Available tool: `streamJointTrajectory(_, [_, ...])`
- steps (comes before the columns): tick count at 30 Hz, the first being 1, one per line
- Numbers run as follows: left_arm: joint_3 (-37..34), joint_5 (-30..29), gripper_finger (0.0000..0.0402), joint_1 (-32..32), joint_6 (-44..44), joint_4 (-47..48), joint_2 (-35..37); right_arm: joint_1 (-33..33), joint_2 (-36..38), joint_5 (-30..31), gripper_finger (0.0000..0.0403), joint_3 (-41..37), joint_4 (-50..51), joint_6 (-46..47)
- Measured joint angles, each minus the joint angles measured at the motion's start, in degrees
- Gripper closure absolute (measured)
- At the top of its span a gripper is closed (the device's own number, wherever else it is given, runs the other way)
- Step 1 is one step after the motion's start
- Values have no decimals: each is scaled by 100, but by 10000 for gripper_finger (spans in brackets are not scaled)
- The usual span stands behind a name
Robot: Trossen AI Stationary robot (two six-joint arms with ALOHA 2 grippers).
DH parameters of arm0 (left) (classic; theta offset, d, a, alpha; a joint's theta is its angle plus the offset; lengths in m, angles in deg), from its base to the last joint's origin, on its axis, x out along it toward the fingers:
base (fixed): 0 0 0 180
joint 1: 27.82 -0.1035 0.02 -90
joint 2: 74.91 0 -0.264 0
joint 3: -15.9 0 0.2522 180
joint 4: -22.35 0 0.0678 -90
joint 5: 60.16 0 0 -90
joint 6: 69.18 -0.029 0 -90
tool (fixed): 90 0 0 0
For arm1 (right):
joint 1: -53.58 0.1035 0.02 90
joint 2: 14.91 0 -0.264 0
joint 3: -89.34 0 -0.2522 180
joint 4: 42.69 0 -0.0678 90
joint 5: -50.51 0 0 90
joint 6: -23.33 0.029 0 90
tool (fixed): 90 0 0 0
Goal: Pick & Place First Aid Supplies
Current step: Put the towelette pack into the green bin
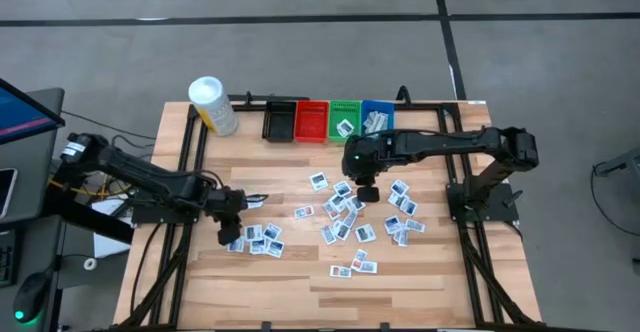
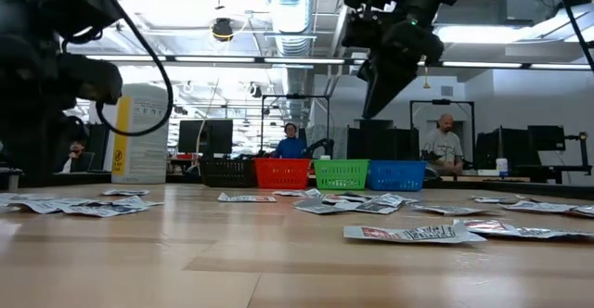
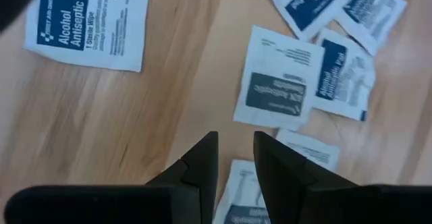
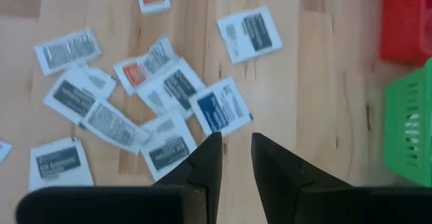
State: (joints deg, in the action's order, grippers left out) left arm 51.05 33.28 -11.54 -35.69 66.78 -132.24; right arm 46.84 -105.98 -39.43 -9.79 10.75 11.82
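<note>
Packets (image 1: 350, 222) lie scattered flat across the middle of the wooden table (image 1: 300, 272), with a second small cluster (image 1: 255, 240) by the left gripper (image 1: 232, 234). From overhead, one more packet sits in the green bin (image 1: 344, 120) and several in the blue bin (image 1: 377, 118); the level view shows only the bins' mesh fronts. Left wrist view reads "Alcohol Antiseptic Pad" on one packet (image 3: 91, 18), its fingers narrowly parted, holding nothing. Right gripper (image 4: 235, 158) hangs above the central pile, fingers a narrow gap apart, empty. Beyond the table, people (image 2: 445, 150) sit among monitors under ceiling ducts.
</note>
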Motion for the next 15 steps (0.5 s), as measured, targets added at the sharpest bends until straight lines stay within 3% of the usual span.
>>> streamJointTrajectory(5, [-7,-65,307,23,-53,-611,-184,-2,7,2,328,7,-13,0])
streamJointTrajectory(9, [-7,-126,307,186,-606,-922,-486,-2,7,1,328,7,13,0])
streamJointTrajectory(15, [-4,-648,307,488,-773,-1139,-992,-9,7,2,328,7,66,-2])
